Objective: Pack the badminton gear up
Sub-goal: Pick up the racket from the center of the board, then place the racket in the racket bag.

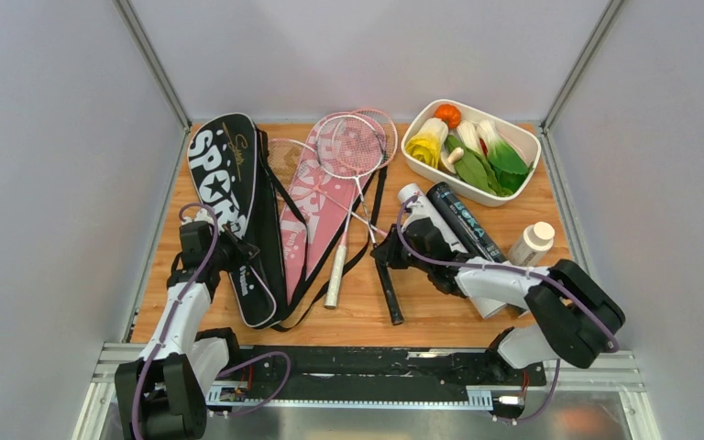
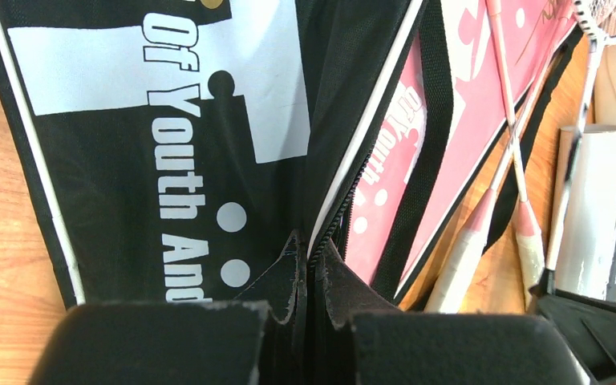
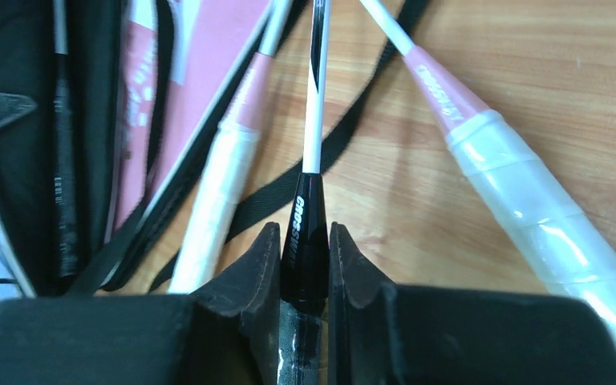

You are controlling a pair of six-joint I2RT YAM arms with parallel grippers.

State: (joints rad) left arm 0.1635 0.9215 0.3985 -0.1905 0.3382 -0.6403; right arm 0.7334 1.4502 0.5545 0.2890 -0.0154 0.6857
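Bright even light — soft shadows, blurry wrist foregrounds

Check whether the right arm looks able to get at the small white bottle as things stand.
Probably not yet: the right pincer is closed on the black-handled racket. The white bottle stands unobstructed beside that arm.

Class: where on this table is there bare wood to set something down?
Bare wood lies left of the black cover, and along the near edge between the black-handled racket and the right arm. Crowded: the middle, and the far right around the bowl.

Both end effectors (image 1: 229, 252) (image 1: 387, 257) low, jaws pinched.
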